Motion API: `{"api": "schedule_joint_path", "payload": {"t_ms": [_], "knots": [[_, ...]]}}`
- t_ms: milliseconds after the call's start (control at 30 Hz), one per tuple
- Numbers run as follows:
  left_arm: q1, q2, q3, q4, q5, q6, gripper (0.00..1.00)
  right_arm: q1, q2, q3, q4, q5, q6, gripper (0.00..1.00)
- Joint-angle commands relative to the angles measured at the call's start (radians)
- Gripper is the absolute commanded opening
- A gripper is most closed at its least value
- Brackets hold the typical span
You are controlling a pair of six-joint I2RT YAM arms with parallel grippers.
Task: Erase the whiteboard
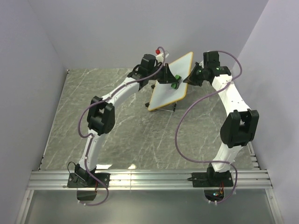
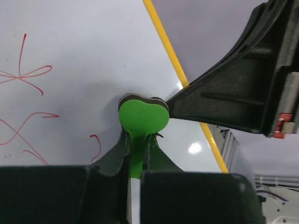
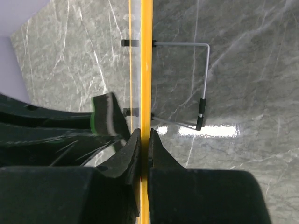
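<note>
Whiteboard (image 1: 164, 94) rim tight inside right claw (image 3: 145, 135); left claw (image 2: 137, 138) tight on green eraser (image 2: 142, 116) against board face

Eraser (image 1: 176, 80) against whiteboard (image 1: 163, 95) (on table (image 1: 126, 135))

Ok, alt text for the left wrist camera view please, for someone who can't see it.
The left gripper pinches a green eraser held against the whiteboard, which bears red scribbles at left. A dark finger of the right gripper reaches in from the right over the board's yellow rim.
</note>
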Motion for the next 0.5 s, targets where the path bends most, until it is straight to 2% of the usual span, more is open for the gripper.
{"api": "schedule_joint_path", "payload": {"t_ms": [0, 367, 467], "knots": [[-0.014, 0.045, 0.052, -0.06, -0.031, 0.073, 0.0, 0.007, -0.034, -0.049, -0.056, 0.024, -0.065, 0.0], [-0.027, 0.088, 0.063, -0.273, -0.195, 0.251, 0.0, 0.01, -0.237, -0.271, -0.13, -0.143, -0.055, 0.0], [-0.023, 0.125, 0.08, -0.313, -0.215, 0.251, 0.0, 0.015, -0.314, -0.319, -0.177, -0.194, -0.058, 0.0]]}}
